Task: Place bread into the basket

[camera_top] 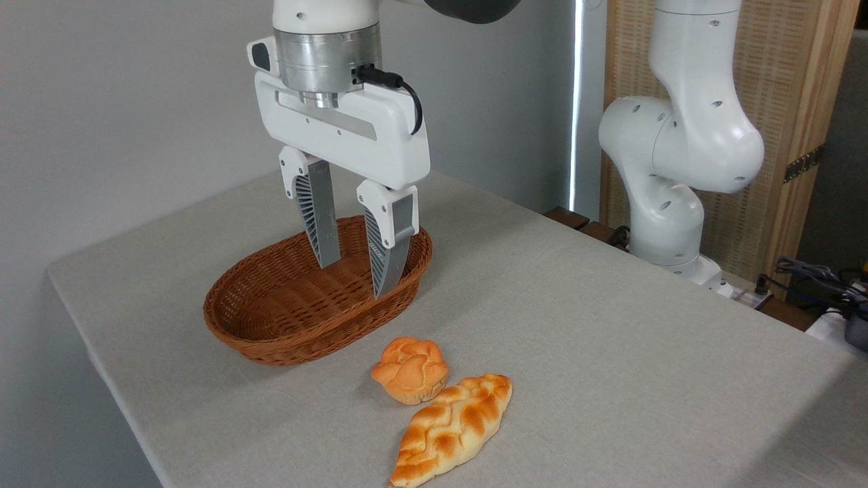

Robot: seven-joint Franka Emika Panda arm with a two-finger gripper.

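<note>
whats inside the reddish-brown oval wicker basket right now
The reddish-brown oval wicker basket looks empty: only bare weave shows inside. The open two-finger gripper hangs in front of its far end, and its near wall hides a strip of the floor.

White arm rising at right and bending out of view, wrist pointing straight down, gripper hanging with ribbed fingers spread apart, nothing between them.

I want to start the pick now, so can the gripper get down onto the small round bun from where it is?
Probably yes. The gripper hangs open over the basket, and the bun is uncovered from above, though the braided loaf touches its front right side.
</note>
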